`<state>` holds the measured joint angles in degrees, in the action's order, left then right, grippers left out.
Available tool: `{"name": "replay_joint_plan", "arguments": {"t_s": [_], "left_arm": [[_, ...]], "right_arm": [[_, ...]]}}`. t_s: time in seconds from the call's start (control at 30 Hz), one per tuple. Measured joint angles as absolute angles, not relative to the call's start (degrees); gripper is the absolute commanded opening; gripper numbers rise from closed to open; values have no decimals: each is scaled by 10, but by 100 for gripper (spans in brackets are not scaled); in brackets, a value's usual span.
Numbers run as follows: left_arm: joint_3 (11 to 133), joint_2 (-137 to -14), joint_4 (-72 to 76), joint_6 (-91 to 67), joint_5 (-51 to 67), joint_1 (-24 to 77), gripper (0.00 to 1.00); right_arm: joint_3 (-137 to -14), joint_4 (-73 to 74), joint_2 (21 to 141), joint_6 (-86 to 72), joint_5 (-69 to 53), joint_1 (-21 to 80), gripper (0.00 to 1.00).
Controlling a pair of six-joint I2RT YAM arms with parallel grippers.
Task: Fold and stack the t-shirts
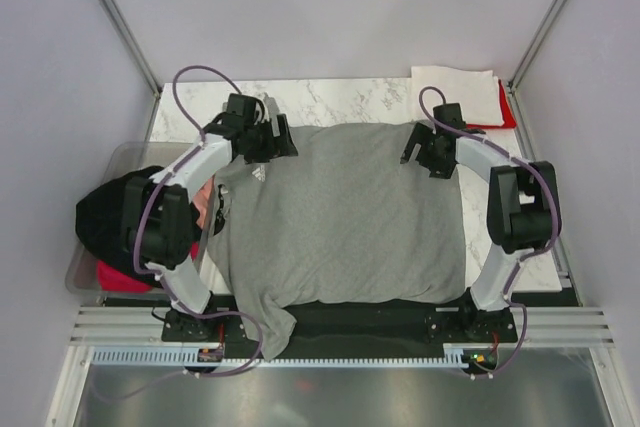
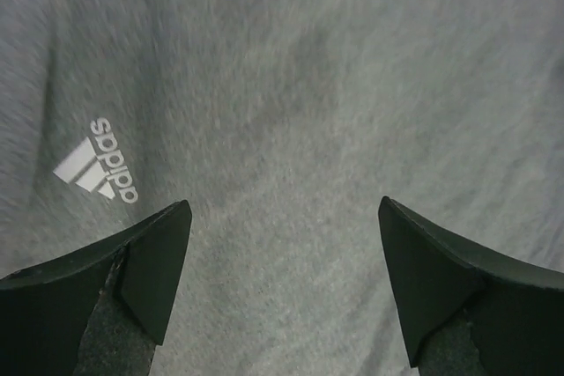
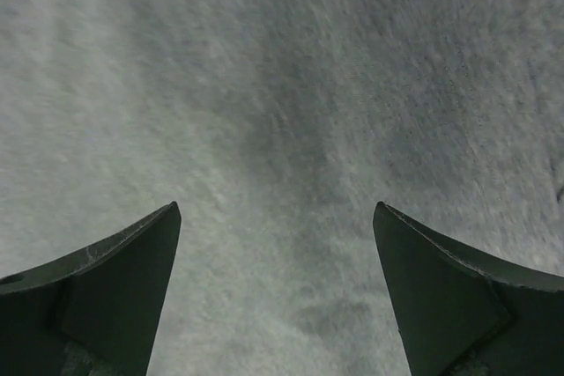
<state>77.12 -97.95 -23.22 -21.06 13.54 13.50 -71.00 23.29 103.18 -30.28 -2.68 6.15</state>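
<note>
Grey t-shirt spread flat on table, sleeve off near edge | tub at left, black shirt heaped in it | white folded shirt far right | left gripper, right gripper gaping, empty, above far edge | step: first fold likely | next: lower, pinch cloth evenly

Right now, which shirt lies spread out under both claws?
The grey shirt with the white logo, flat mid-table. The white shirt and red shirt lie stacked at the far right; the black shirt is bunched at the left.
</note>
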Motion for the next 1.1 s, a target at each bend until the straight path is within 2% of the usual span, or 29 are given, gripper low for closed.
{"name": "replay_joint_plan", "arguments": {"t_s": [0.17, 0.37, 0.53, 0.83, 0.97, 1.1], "left_arm": [[751, -1055, -242, -221, 122, 152, 92], [802, -1147, -240, -229, 121, 155, 91], [912, -1226, -239, -235, 126, 167, 91], [1187, -1390, -296, -237, 153, 183, 91], [1217, -1387, -325, -237, 156, 183, 91], [1186, -1334, -350, -237, 154, 183, 91]], "right_arm": [[-744, 238, 1099, -302, -37, 41, 98], [-818, 219, 1166, -307, -43, -19, 97], [-878, 216, 1209, -315, -36, -53, 98], [-1020, 268, 1292, -308, 16, -64, 97], [-1049, 308, 1300, -295, 12, -70, 98], [-1059, 347, 1285, -279, 9, -71, 98]]}}
